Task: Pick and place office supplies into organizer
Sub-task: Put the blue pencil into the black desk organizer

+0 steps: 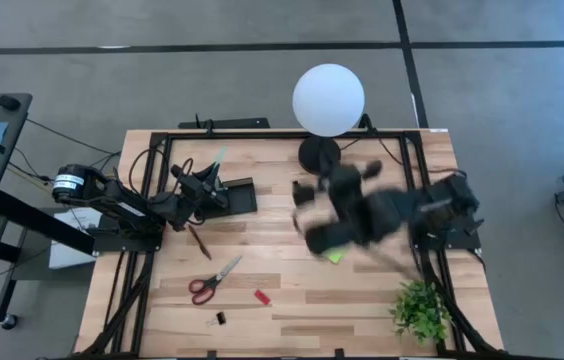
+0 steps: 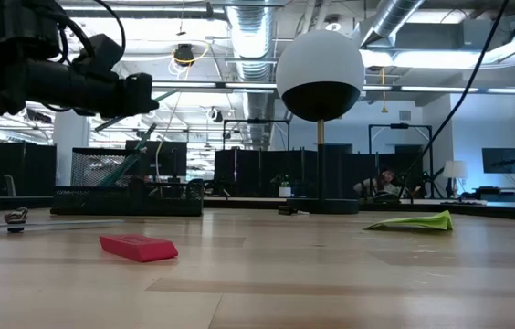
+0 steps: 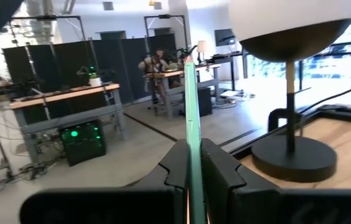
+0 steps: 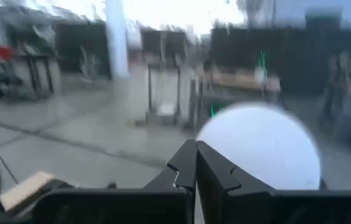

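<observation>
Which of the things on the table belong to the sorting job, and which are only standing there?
Belong to the job:
- organizer
- teal pen, held in the left gripper
- scissors
- brown pen
- red piece
- black clip
- green sticky-note pad

Only standing there:
- globe lamp
- plant

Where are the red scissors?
In the high view, the red-handled scissors lie on the table's left half, between the brown pen and the tiny red piece.
</observation>
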